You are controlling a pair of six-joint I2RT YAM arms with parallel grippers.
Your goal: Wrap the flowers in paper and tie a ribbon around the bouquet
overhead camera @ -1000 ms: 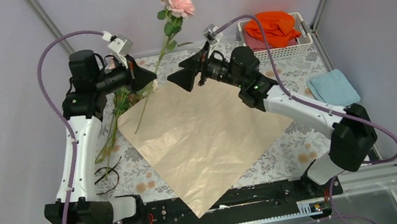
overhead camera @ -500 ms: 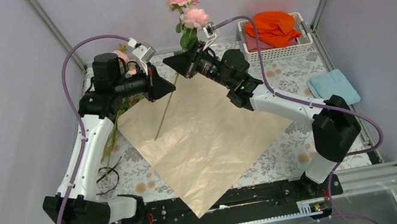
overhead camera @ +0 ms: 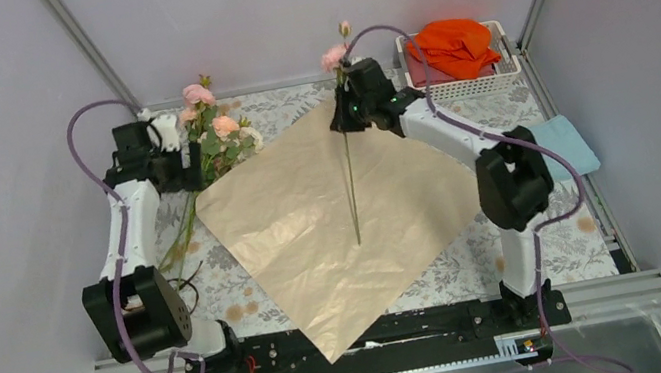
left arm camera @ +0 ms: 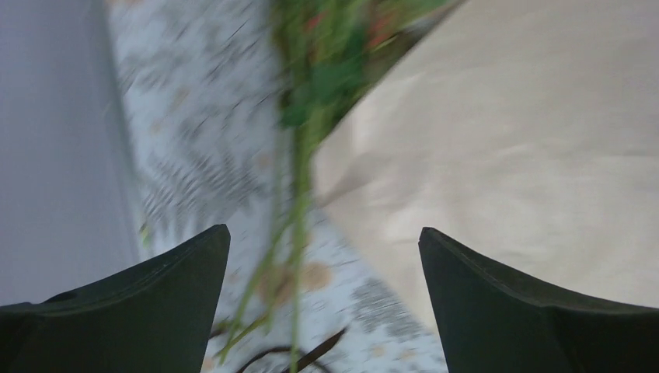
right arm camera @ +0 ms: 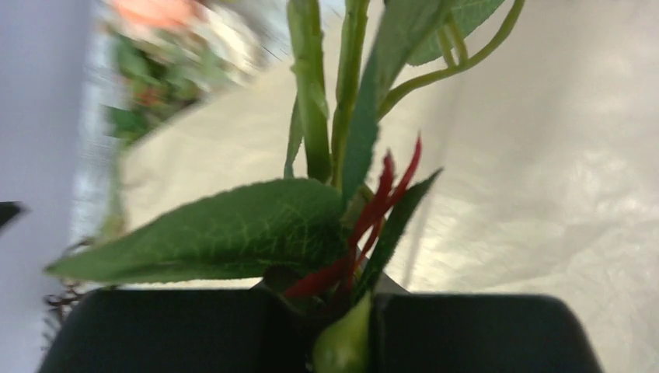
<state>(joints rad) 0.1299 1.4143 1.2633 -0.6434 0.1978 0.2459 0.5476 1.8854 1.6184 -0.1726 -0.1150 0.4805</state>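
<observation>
The peach-tan paper (overhead camera: 332,217) lies flat as a diamond in the middle of the table. My right gripper (overhead camera: 345,115) is over its far corner, shut on one flower stem (overhead camera: 351,193). The stem runs down across the sheet, with pink blooms (overhead camera: 334,54) above the fingers. In the right wrist view the gripper (right arm camera: 342,305) pinches the green stem (right arm camera: 346,342) below a broad leaf (right arm camera: 217,233). The remaining flowers (overhead camera: 219,136) lie at the paper's left corner. My left gripper (overhead camera: 193,167) is beside them, open and holding nothing (left arm camera: 322,233). The dark ribbon (overhead camera: 176,288) lies coiled at the left.
A white basket (overhead camera: 511,67) holding a bright orange cloth (overhead camera: 454,42) stands at the back right. A light blue cloth (overhead camera: 565,147) lies at the right edge. The floral table covering (overhead camera: 481,263) surrounds the sheet. Grey walls enclose the table closely on three sides.
My left gripper let go of the stem and drew back left to the flower bunch. My right gripper shut on the stem, which now lies over the paper's middle.
</observation>
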